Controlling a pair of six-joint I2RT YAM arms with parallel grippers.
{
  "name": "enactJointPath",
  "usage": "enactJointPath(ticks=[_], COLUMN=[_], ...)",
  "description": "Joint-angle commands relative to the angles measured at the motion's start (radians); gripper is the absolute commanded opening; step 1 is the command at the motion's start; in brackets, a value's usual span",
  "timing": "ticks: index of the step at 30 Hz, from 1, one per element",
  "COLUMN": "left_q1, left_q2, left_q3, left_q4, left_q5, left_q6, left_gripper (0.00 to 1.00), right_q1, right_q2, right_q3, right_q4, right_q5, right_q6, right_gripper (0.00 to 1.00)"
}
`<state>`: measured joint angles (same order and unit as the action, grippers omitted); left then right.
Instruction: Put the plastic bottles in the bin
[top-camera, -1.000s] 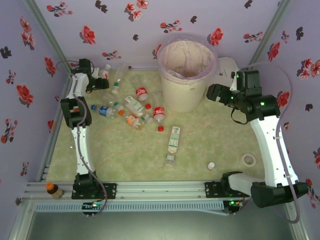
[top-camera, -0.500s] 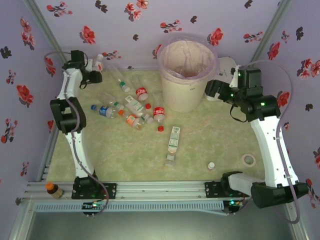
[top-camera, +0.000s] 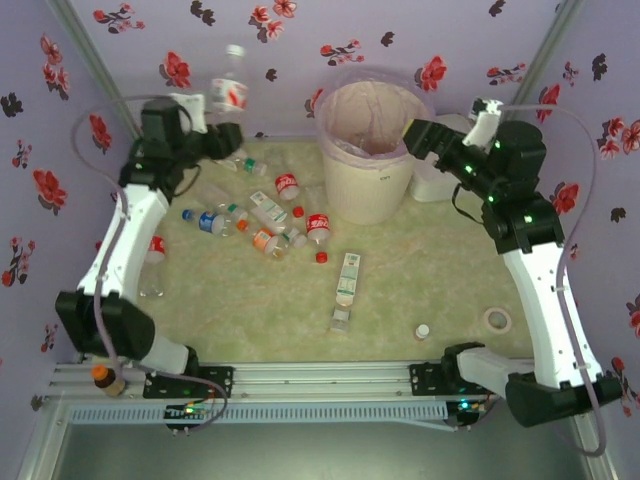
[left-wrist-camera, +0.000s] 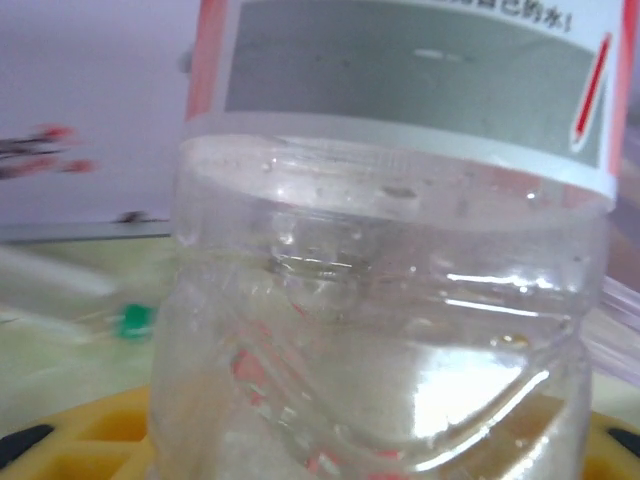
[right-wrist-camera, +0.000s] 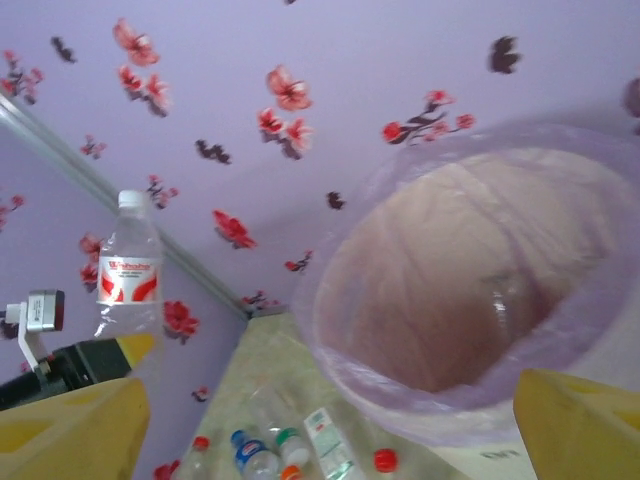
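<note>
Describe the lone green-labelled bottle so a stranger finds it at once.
Start at the big cream bin at the back of the table. In front of it lies a green-and-white-labelled bottle. It lies alone, while the other bottles cluster to its left.

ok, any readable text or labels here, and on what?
Nothing fully legible.
On the held bottle, left wrist view: dark Chinese characters, cut off, blurred.
Same label, right wrist view: red print, too small.
On the bin: small dark print, too small.
On the bottles on the table: labels too small.

Pale green table (top-camera: 430, 270), scattered bottles (top-camera: 318, 228), bin (top-camera: 365, 190), tape roll (top-camera: 496, 320)
</note>
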<state>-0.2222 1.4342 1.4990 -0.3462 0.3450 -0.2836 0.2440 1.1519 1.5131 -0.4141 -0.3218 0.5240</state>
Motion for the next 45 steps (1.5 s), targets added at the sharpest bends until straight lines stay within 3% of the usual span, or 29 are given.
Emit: enactJointPath(ticks=[1,7,12,17,22,25,34,37,42,45], left_q1=[-0.086,-0.259,-0.318,-0.341,-0.355,-0.359,-0.358,-0.358,-0.356,-0.356], left_q2=[-0.089,-0.211,-0.242,-0.24,-0.212,-0.217,-0.204,-0.209,-0.22,-0.232], left_q3=[-0.109,-0.3,-0.369,-0.379,-0.374,-0.384,-0.324,-0.338,-0.338,-0.334], left_q4=[0.119,0.245,0.278,0.308,0.312,0.321,0.191,0.197,0.191,0.179], left_q5=[0.007,-0.067,-0.064,-0.023,-0.009,-0.028,-0.059,-0.092,-0.096,-0.114], left_q6=[-0.027,-0.004,0.013,0.017,0.006,0.001,0.083,0.071,0.06,0.053], left_gripper=[0.41,0.39,0.39,0.4,0.4,0.41,0.46,0.52,0.78,0.99], right_q1=[0.077,0.229,0.354,0.37,0.357,0.339,0.33,0.324,0.294,0.265], right_q2=[0.054,0.244,0.352,0.45,0.487,0.539,0.608,0.609,0.608,0.597], right_q3=[0.092,0.236,0.32,0.416,0.432,0.507,0.511,0.524,0.587,0.637], right_q4=[0.04,0.068,0.018,-0.086,-0.077,-0.138,-0.033,-0.044,-0.078,-0.106], right_q5=[-0.03,-0.074,0.0,0.045,0.036,-0.014,-0.14,-0.121,-0.108,-0.092], right_q6=[-0.022,0.024,-0.028,0.025,0.038,0.036,0.127,0.111,0.076,0.041], right_gripper=[0.93,0.9,0.93,0.92,0.89,0.8,0.42,0.33,0.24,0.22])
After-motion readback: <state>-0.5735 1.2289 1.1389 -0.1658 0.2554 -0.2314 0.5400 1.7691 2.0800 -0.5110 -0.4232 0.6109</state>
